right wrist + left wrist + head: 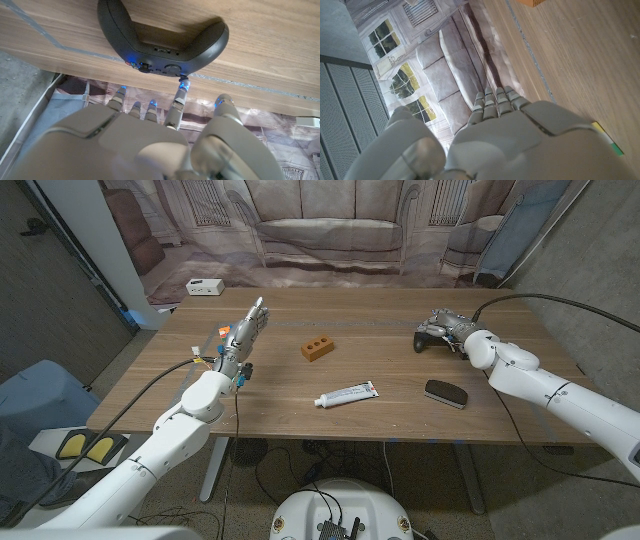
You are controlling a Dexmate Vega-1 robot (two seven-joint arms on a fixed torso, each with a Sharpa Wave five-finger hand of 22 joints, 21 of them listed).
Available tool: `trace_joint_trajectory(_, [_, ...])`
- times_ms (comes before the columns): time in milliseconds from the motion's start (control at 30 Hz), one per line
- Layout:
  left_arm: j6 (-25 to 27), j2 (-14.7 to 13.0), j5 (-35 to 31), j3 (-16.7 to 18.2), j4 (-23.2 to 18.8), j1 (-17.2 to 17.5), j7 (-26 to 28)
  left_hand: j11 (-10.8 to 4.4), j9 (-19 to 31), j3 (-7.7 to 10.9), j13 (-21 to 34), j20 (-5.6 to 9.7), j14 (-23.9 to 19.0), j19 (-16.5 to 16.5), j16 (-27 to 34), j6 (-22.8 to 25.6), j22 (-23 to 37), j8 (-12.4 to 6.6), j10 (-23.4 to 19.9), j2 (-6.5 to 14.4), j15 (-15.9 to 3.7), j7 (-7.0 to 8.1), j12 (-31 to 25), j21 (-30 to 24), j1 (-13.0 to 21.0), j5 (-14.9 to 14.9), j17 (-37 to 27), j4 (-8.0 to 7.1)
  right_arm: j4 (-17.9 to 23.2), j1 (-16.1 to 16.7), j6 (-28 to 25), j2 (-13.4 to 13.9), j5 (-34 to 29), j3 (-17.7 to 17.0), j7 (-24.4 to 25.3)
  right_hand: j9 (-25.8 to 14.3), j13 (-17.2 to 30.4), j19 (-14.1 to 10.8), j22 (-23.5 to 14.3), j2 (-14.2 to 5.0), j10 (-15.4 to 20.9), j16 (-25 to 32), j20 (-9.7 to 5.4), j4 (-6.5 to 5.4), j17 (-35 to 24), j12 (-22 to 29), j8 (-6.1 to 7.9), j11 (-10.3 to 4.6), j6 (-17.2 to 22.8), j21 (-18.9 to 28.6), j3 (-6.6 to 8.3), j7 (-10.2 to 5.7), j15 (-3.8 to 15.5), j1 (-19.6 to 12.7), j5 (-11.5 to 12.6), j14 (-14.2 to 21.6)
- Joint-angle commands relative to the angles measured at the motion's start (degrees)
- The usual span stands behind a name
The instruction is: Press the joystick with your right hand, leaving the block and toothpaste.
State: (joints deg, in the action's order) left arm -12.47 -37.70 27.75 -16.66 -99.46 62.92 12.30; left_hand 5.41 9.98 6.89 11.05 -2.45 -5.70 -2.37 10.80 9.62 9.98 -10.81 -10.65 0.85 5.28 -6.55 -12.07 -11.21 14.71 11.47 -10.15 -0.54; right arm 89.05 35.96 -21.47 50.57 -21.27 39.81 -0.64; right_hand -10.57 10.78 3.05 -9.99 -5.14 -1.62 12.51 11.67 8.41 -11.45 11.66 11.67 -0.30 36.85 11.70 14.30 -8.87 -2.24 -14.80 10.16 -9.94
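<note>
A black game controller (430,339) lies at the table's far right. In the right wrist view the controller (162,37) is close ahead, and one fingertip (182,86) of my right hand (145,140) touches its edge beside a small round joystick (172,68). My right hand (447,325) is over the controller with its fingers stretched out and grips nothing. An orange block (317,349) with holes lies mid-table. A white toothpaste tube (346,394) lies nearer the front. My left hand (242,337) stands at the left with straight fingers, holding nothing.
A black oval object (445,393) lies near the front right edge, to the left of my right forearm. A small white box (204,286) sits at the back left corner. A corner of the orange block (530,2) shows beyond my left hand (520,142).
</note>
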Motion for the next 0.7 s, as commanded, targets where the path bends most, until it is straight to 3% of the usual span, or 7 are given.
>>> trace_joint_trajectory(33, [0.4,0.0,-0.1,-0.2,-0.2,0.0,0.3,-0.17,0.3,0.19,0.2,-0.4,0.2,0.5,-0.1,0.1,0.3,0.03,0.3,0.2,-0.03,0.35,0.0,0.1,0.3,-0.2,-0.2,0.43,-0.5,0.5,0.3,0.2,0.8,-0.3,0.3,-0.1,0.1,-0.7,-0.1,0.09,0.3,0.3,0.24,-0.04,-0.2,0.3,0.09,0.12,2.4,0.3,0.49,2.92,0.14,-0.5,0.0,-1.1])
trace_joint_trajectory(700, [0.5,0.1,-0.4,-0.5,-0.6,0.3,0.6,-0.18,0.3,0.12,0.2,-0.45,0.2,0.5,-0.1,0.2,0.3,0.01,0.4,0.3,-0.1,0.21,0.1,0.1,0.2,-0.2,-0.2,0.53,0.0,1.1,-0.1,1.0,1.1,-0.4,0.3,-0.1,0.1,-0.8,-0.2,0.28,0.5,0.3,0.38,-0.05,-0.2,0.2,-0.05,0.18,2.8,0.2,0.48,3.45,0.03,-0.5,0.0,-1.1])
